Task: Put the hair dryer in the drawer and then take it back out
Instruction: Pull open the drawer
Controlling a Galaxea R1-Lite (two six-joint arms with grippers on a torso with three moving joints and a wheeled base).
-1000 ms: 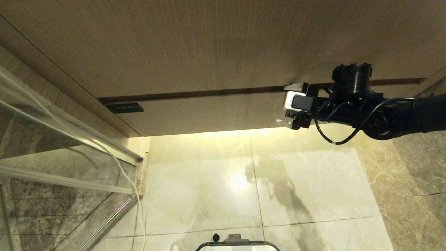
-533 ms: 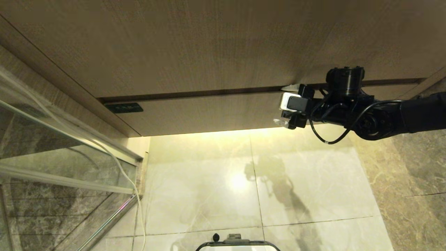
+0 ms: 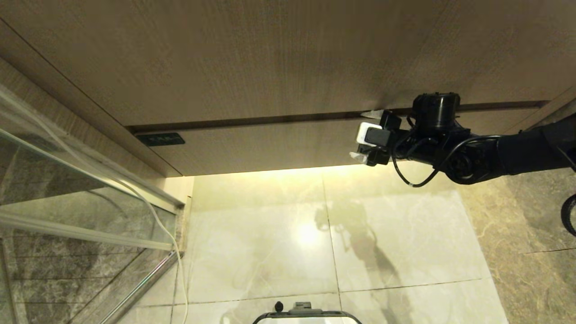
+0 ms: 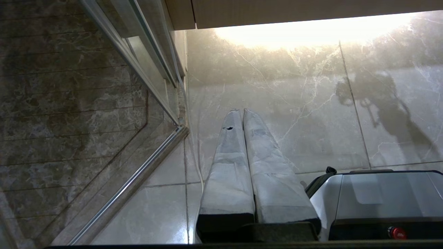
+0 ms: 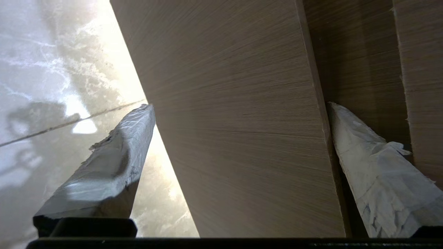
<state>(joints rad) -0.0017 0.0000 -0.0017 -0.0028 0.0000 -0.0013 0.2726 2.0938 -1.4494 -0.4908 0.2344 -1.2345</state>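
drawer: we see it fully closed, its flat handleless front flush under the taller wood panel, with a dark gap between the two.
hair dryer: we cannot find it in any view; whether it lies inside the closed drawer or elsewhere, we cannot tell.
right gripper: spread wide and holding nothing, it sits at the right part of the drawer front, one finger at the gap along the top edge, the other below the bottom edge. in the right wrist view the fingers straddle the front board, the upper one reaching into the dark slot.
left gripper: fingers pressed together, empty, parked low over the marble floor near the glass shower partition.
step in hand: we judge we are lining up to catch the top edge and pull the drawer open.
risk one: the front has no handle, so the finger may slip out of the gap if it hooks too shallowly.
risk two: pulling from the right end alone could skew a wide drawer and jam it.
risk three: the upper finger may scrape the panel above.
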